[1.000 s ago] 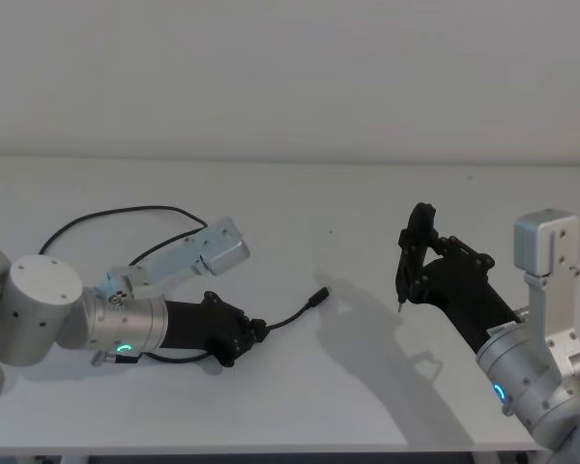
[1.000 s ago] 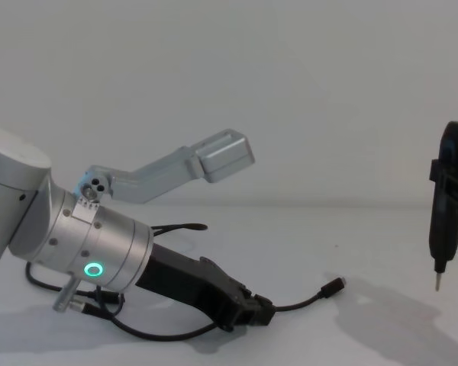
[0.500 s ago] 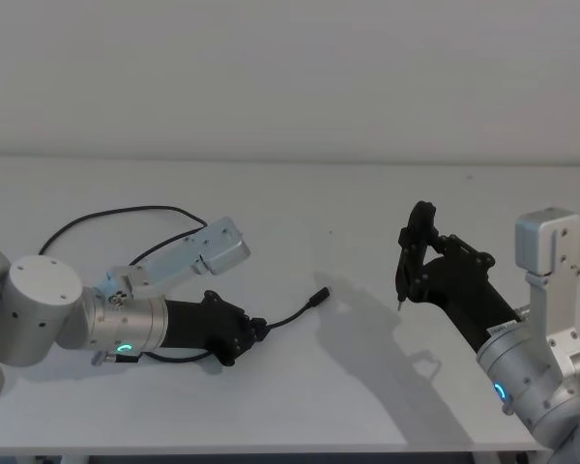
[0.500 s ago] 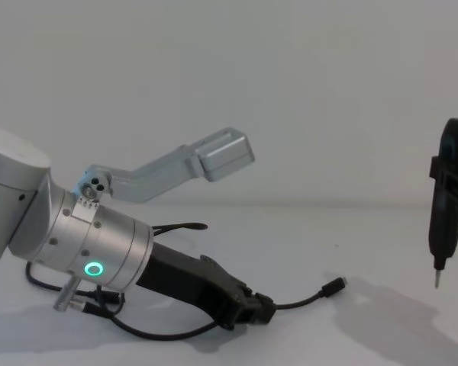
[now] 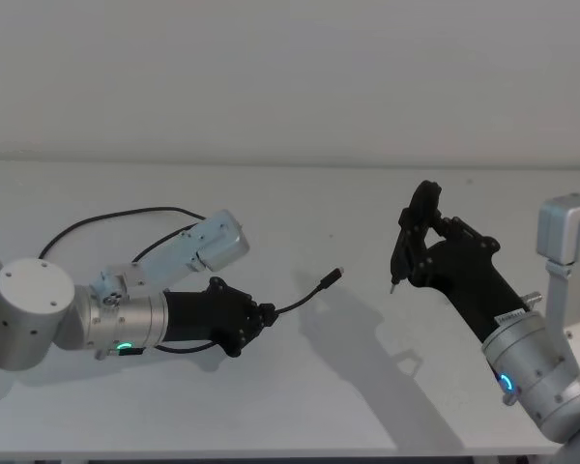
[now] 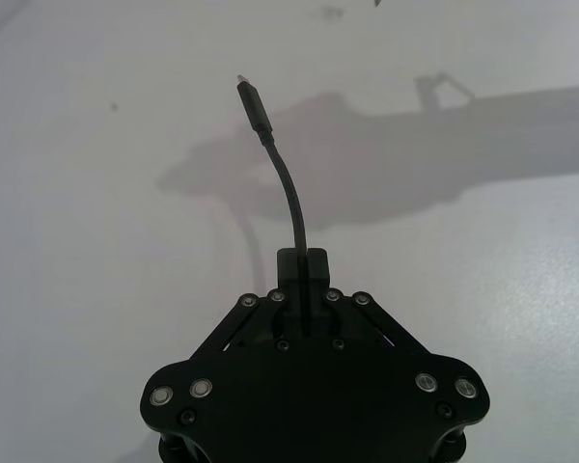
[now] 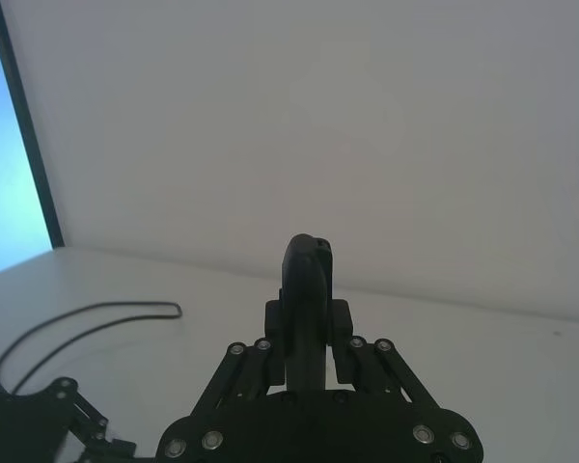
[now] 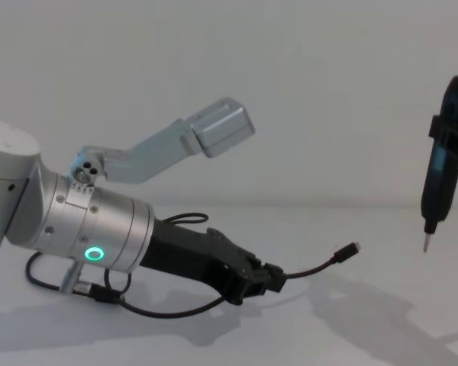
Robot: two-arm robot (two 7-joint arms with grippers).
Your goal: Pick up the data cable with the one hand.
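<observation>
My left gripper (image 5: 262, 317), black and angular on a silver arm with a green ring, is shut on the data cable (image 5: 306, 295) a short way behind its plug. The plug (image 5: 336, 275) sticks out ahead of the fingers, lifted off the table. In the left wrist view the cable (image 6: 291, 193) rises from between the closed fingers (image 6: 315, 262) to the metal-tipped plug (image 6: 253, 104). The rest of the cable loops back along the table (image 5: 106, 217). In the chest view the left gripper (image 8: 272, 276) hangs just above the table.
My right gripper (image 5: 420, 253) at the right holds a slim dark upright tool (image 5: 411, 237) with a pin tip above the white table (image 5: 290, 193). A shorter black lead (image 8: 99, 293) hangs under the left arm's connector. A grey camera bracket (image 5: 208, 246) sticks out above the left wrist.
My left gripper has risen and shifted right with the cable, so the plug end now hangs off the table. The right arm and its tool moved slightly up.
</observation>
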